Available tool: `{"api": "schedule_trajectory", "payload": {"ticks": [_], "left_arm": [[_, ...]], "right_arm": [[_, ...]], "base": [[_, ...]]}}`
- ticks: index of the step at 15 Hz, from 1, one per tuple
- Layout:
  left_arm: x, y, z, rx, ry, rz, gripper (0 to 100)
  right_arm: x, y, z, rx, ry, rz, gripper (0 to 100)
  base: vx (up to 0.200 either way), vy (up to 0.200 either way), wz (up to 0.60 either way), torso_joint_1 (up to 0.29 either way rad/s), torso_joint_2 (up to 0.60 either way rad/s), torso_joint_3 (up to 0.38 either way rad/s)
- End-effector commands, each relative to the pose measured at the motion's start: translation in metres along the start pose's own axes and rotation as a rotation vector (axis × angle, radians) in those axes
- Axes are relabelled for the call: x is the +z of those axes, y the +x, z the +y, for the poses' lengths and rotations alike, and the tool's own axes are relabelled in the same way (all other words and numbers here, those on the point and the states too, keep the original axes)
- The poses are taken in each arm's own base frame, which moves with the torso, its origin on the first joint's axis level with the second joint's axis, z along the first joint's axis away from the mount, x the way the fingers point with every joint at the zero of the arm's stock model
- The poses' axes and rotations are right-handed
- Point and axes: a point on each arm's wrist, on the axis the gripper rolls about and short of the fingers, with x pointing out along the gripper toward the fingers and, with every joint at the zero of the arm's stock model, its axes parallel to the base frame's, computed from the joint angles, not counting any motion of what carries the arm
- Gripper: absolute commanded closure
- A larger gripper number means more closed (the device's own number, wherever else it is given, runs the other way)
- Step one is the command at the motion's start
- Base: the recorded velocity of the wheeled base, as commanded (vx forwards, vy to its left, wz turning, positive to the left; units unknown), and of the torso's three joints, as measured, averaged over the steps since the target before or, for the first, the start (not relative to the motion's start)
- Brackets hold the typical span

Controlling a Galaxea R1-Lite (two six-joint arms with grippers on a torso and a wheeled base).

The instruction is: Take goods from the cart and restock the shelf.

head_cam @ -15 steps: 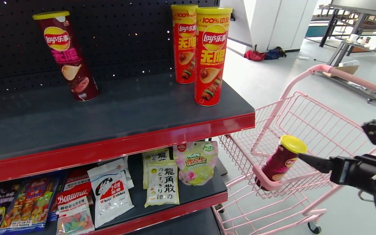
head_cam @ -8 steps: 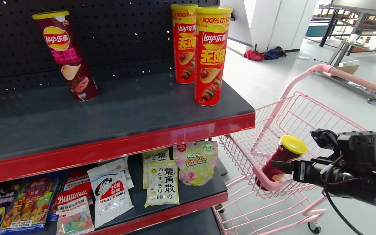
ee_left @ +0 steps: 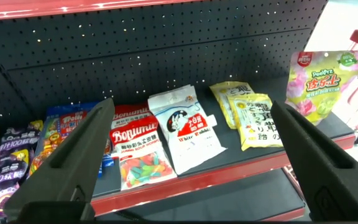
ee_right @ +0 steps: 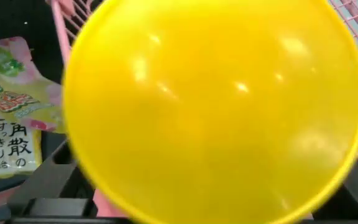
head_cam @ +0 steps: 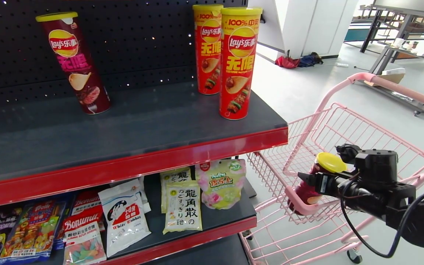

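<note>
Now, your right gripper [head_cam: 309,178] is at the top of the can [head_cam: 305,193]; it is open, not squeezing. The can leans in the cart's [head_cam: 344,110] front corner. Grab under the lid [head_cam: 331,162], then lift straight up.

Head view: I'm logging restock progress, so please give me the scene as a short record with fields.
Cart item: maroon can with yellow lid, leaning in the pink cart
Right hand: at that can, by its lid
Left hand: open, facing snack bags on the lower shelf
Top shelf: second maroon can and two red cans
Progress: cart's can not yet on the shelf
</note>
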Motion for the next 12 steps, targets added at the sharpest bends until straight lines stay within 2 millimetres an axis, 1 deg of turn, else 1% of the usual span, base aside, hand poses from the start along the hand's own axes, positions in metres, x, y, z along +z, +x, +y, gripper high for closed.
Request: {"api": "schedule_trajectory", "payload": {"ticks": [1,2,7,8,9,10,11,12], "left_arm": [[0.000,0.000,0.000,0.001,0.000,-0.001,0],[0.000,0.000,0.000,0.001,0.000,0.000,0],[0.000,0.000,0.000,0.001,0.001,-0.001,0],[0.000,0.000,0.000,0.001,0.000,0.000,0],[0.000,0.000,0.000,0.000,0.002,0.000,0],[0.000,0.000,0.000,0.000,0.002,0.000,0],[0.000,0.000,0.000,0.001,0.000,-0.001,0],[0.000,0.000,0.000,0.000,0.000,0.000,0]], "right_arm": [[-0.010,0.012,-0.003,-0.016,-0.001,0.031,0],[-0.010,0.014,-0.002,-0.012,-0.002,0.020,100],[-0.011,0.017,-0.003,-0.019,0.000,0.016,100],[-0.002,0.018,-0.002,-0.025,0.000,-0.023,100],[0.024,0.022,-0.001,-0.033,0.008,-0.127,100],[0.068,0.021,-0.001,-0.042,-0.003,-0.263,100],[0.089,0.018,-0.003,-0.053,-0.033,-0.307,100],[0.141,-0.013,0.002,-0.065,-0.107,-0.395,100]], "base": [[0.000,0.000,0.00,0.000,0.00,0.000],[0.000,0.000,0.00,0.000,0.00,0.000],[0.000,0.000,0.00,0.000,0.00,0.000],[0.000,0.000,0.00,0.000,0.00,0.000],[0.000,0.000,0.00,0.000,0.00,0.000],[0.000,0.000,0.00,0.000,0.00,0.000],[0.000,0.000,0.00,0.000,0.00,0.000],[0.000,0.000,0.00,0.000,0.00,0.000]]}}
